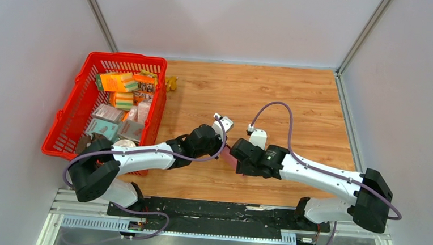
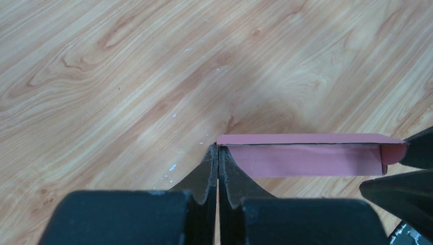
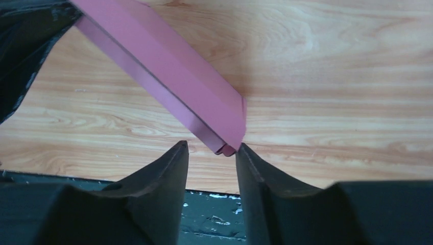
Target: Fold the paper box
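**Pink paper box held at one end by the left end effector, the right one open at the other end**

The left end effector [image 2: 218, 153] is closed. Its two dark fingers [image 2: 204, 176] are pressed together, and their tips pinch the thin edge at one end of the paper box [image 2: 306, 159].

The right end effector [image 3: 211, 145] is open, with its fingers [image 3: 255, 176] clearly apart. The other end of the box lies between their tips. It seems to touch one fingertip only, and the other tip is a little away from it.

The box is plain pink cardboard, long and narrow. It has a flat upper panel, a side panel folded down along it, and a small tab bent over at the end near the right end effector. It stretches from one end effector to the other over the wooden bench [image 2: 127, 76] and throws a soft shadow on the wood. It is lifted a little off the bench.

From above, the two arms lean toward each other and their wrists almost meet near the middle of the bench, rather close to the near edge. They hide nearly all of the box in this view.

Well apart, at the far left corner, stands a red basket [image 1: 69, 122]. It contains several printed packages [image 1: 117, 82], orange and grey. A small yellow object [image 1: 172, 83] lies just beside the basket on its right side.
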Tool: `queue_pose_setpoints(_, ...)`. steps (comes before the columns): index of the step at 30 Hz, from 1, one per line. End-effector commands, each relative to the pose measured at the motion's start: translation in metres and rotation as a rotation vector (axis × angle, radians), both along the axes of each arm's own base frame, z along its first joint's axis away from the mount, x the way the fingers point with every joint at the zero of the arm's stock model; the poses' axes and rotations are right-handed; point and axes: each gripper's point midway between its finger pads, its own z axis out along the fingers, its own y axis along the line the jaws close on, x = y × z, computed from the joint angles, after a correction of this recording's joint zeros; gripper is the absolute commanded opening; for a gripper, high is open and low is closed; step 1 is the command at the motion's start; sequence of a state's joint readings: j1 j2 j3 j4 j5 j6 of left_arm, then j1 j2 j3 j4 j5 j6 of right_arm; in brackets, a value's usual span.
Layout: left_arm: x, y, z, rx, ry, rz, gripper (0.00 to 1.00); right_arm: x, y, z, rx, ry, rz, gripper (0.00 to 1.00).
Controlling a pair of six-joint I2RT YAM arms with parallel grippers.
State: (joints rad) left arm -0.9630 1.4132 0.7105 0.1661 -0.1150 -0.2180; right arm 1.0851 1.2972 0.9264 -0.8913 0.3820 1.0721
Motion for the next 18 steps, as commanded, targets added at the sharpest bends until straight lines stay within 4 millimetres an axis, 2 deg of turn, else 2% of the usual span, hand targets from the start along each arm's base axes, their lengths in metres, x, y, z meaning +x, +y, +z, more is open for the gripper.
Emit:
queue_pose_setpoints(1,-0.016,-0.005,0.001,-0.041,0.025,-0.03,0.01,0.004,0.012,0.017,0.053,-0.122,0.224,0.52)
queue_pose_setpoints(2,-0.015,-0.005,0.0,-0.037,0.024,-0.028,0.01,0.002,0.012,0.017,0.067,-0.13,0.252,0.61)
queue_pose_setpoints(3,-0.015,-0.005,-0.001,-0.035,0.024,-0.029,0.01,0.0,0.012,0.027,0.1,-0.15,0.282,0.66)
queue_pose_setpoints(6,-0.015,-0.007,-0.003,-0.026,0.029,-0.035,0.01,-0.003,0.009,0.037,0.126,-0.195,0.342,0.78)
queue_pose_setpoints(8,-0.016,-0.007,-0.002,-0.026,0.028,-0.036,0.01,0.0,0.007,0.044,0.113,-0.225,0.393,0.8)
queue_pose_setpoints(10,-0.016,-0.007,-0.002,-0.027,0.028,-0.036,0.01,0.0,0.015,0.052,0.14,-0.252,0.472,0.79)
queue_pose_setpoints(12,-0.016,-0.007,-0.002,-0.024,0.026,-0.041,0.01,0.005,0.014,0.054,0.081,-0.288,0.539,0.74)
queue_pose_setpoints(14,-0.017,-0.008,-0.002,-0.027,0.025,-0.044,0.01,0.011,0.021,0.062,0.083,-0.335,0.578,0.7)
queue_pose_setpoints(18,-0.017,-0.008,-0.002,-0.027,0.026,-0.045,0.01,0.017,0.032,0.057,0.067,-0.367,0.624,0.61)
